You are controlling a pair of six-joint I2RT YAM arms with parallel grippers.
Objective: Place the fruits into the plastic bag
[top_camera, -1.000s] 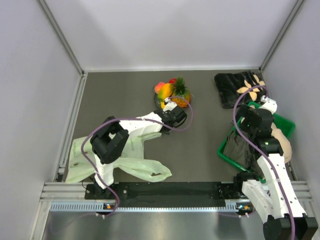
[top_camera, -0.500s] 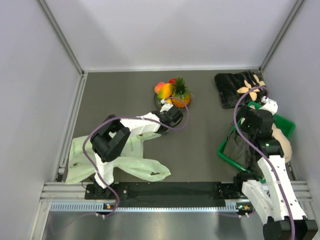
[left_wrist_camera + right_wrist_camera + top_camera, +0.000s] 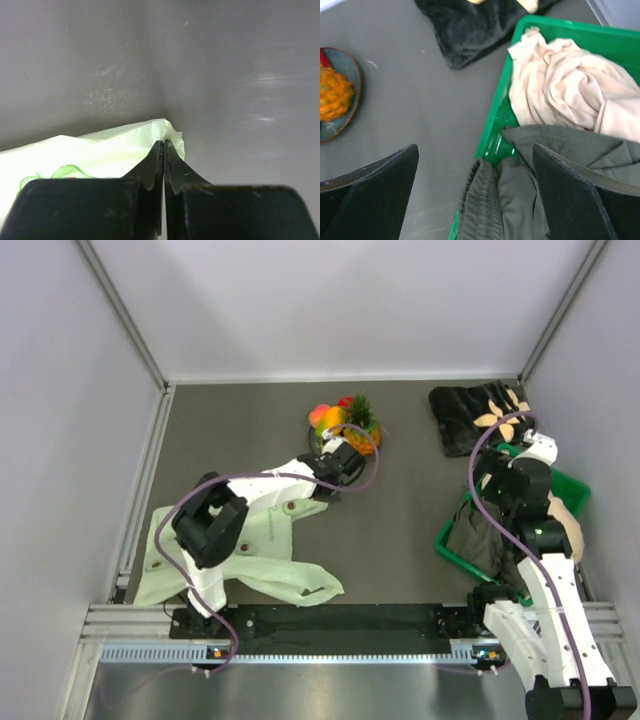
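The fruits (image 3: 345, 422) sit piled on a small grey plate at the back centre: an orange pineapple (image 3: 363, 420) with a green crown, yellow-red mangoes and a red piece. The pale green plastic bag (image 3: 262, 530) lies stretched from the front left toward the plate. My left gripper (image 3: 338, 462) is shut on the bag's edge (image 3: 162, 131), just in front of the plate. My right gripper (image 3: 520, 472) is open and empty, held above the green basket; its wrist view shows the pineapple (image 3: 334, 93) on the plate at the left edge.
A green basket (image 3: 568, 486) holding beige and dark olive clothes (image 3: 560, 105) stands at the right. A black cloth (image 3: 472, 412) with beige petals lies at the back right. White walls enclose the dark table on three sides.
My left gripper has just closed on the bag's edge. The right arm has barely moved.
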